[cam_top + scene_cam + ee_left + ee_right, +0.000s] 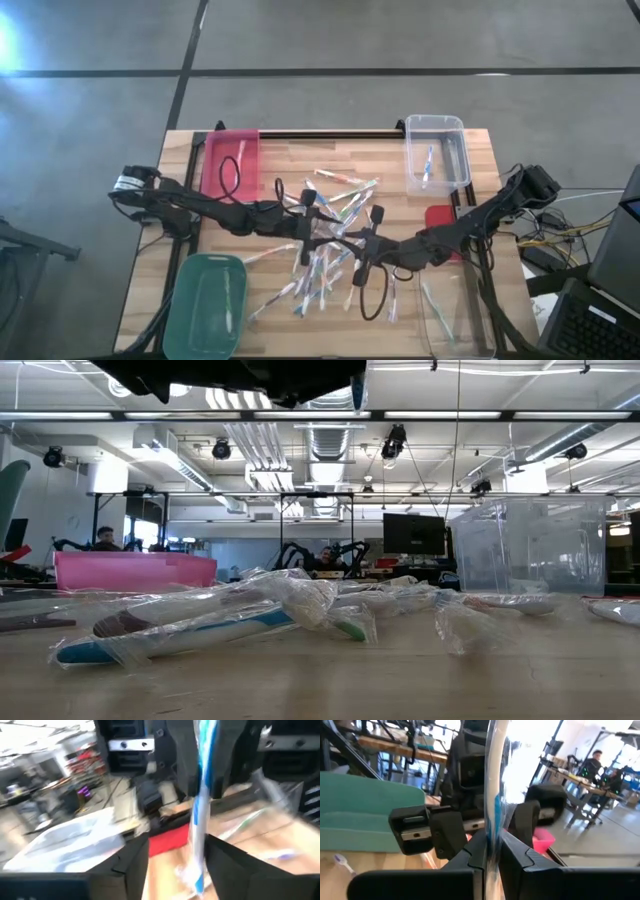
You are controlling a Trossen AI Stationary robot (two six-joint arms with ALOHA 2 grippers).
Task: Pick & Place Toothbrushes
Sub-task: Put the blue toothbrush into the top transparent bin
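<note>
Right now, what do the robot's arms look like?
Both arms are dark, almost black, slim and jointed. The left arm has a white label near its base, and black cables loop beside both. The right arm ends in a right gripper with chunky, angular black fingers.

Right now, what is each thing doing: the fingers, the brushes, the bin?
Left fingers, open, blue brush between them.
Right fingers, shut on the blue brush.
Blue brush, wrapped, held by the right fingers.
Other brushes, lying loose in a pile.
Far clear bin, one brush inside.
</note>
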